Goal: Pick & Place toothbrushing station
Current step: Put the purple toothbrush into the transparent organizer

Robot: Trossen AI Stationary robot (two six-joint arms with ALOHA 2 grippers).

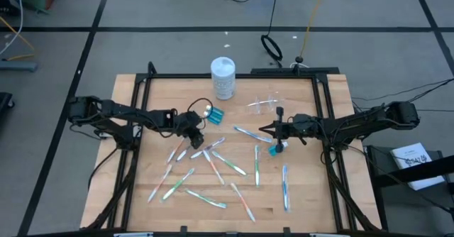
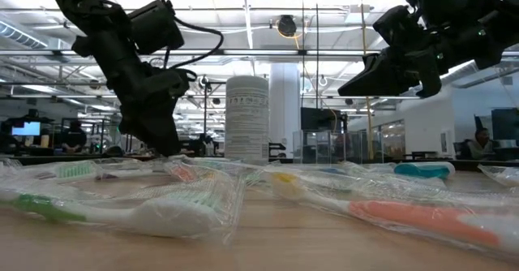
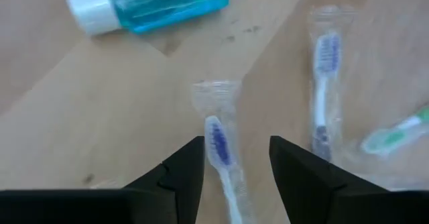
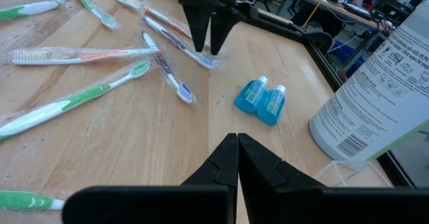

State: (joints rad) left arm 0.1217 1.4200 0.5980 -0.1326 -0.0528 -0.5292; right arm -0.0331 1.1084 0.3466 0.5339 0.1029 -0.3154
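Several wrapped toothbrushes [image 1: 213,167] lie flat and scattered across the wooden table. My left gripper [image 1: 198,130] points steeply down, open. Its fingers stand on either side of the head of one blue-bristled wrapped toothbrush [image 3: 218,147] without touching it. Two small blue bottles [image 1: 213,115] with white caps lie side by side just beyond it. A clear plastic container [image 1: 264,104] sits at the far middle. My right gripper [image 1: 262,130] hovers shut above the table's right half and holds nothing. Another small blue bottle [image 1: 277,150] lies just nearer than it.
A tall white canister [image 1: 223,77] stands at the table's far edge, left of the container. A black frame [image 1: 142,109] runs along the table's left, right and far sides. Bare wood shows along the near left corner [image 1: 135,216].
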